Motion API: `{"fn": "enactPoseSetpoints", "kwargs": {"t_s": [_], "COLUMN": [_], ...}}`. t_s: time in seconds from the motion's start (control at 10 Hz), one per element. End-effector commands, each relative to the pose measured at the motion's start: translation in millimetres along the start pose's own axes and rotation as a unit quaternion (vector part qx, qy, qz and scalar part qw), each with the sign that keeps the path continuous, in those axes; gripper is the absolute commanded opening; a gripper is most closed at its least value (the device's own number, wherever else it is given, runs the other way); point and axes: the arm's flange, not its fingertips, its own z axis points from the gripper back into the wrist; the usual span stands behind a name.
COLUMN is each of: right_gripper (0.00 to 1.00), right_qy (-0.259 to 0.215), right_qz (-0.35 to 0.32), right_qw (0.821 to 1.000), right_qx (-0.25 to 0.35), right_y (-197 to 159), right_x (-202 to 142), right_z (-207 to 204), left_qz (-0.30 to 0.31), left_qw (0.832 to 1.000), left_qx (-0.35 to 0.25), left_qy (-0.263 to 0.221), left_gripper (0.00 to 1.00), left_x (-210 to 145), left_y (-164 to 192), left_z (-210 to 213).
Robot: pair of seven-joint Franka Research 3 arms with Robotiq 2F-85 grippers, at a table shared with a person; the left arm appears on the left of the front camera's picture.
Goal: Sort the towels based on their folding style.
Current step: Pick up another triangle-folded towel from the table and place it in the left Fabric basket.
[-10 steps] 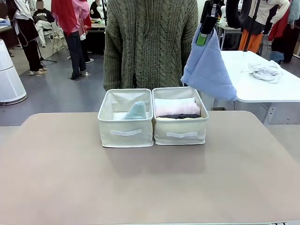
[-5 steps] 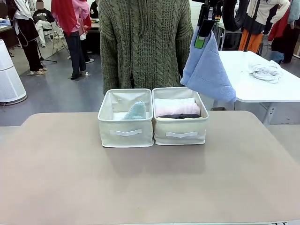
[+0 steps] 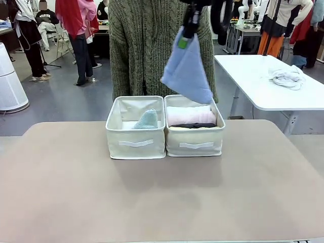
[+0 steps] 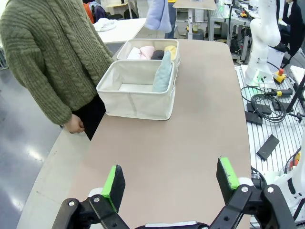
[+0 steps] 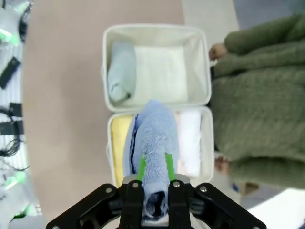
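Clamped tight in the right fingers (image 3: 184, 41): the narrow top of the periwinkle blue cone towel (image 3: 187, 73), green pads pressed into the terry. Hanging free, wide end down, high above the right bin (image 3: 195, 144) and in front of the person's green knitted sweater (image 3: 147, 45). Below, in that bin, lying side by side: white roll (image 4: 135, 52), pale pink roll (image 4: 147, 51), dark grey roll (image 4: 158, 54), yellow roll (image 4: 170, 49). In the left bin (image 3: 135, 144), touching its neighbour: the pale teal cone (image 3: 147, 120), point up, close to the wall nearest the robot. Spread wide and holding nothing: the left fingers (image 4: 114, 183), pointing along the bare desk (image 3: 162, 197), well apart from both bins.
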Motion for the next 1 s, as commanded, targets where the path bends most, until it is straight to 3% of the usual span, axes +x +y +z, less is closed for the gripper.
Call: {"fn": "enactPoseSetpoints", "kwargs": {"t_s": [0.0,0.7,0.8,0.9], "right_gripper": [0.15,0.15,0.15,0.15], "right_qy": [-0.008,-0.038,-0.042,-0.041], "right_qz": [0.024,0.069,0.077,0.057], "right_qw": [1.000,0.996,0.996,0.997], "right_qx": [0.001,0.029,0.031,0.030], "right_y": [-32,-71,-71,-40], "right_x": [30,104,107,82], "right_z": [-3,-73,-79,-81], "left_qz": [0.009,0.009,0.009,0.009], "left_qw": [1.000,1.000,1.000,1.000], "left_qx": [0.003,0.003,0.003,0.003], "left_qy": [-0.004,-0.004,-0.004,-0.004], "left_gripper": [1.00,1.00,1.00,1.00], "left_x": [2,2,2,2], "left_y": [-3,-3,-3,-3], "left_z": [0,0,0,0]}}
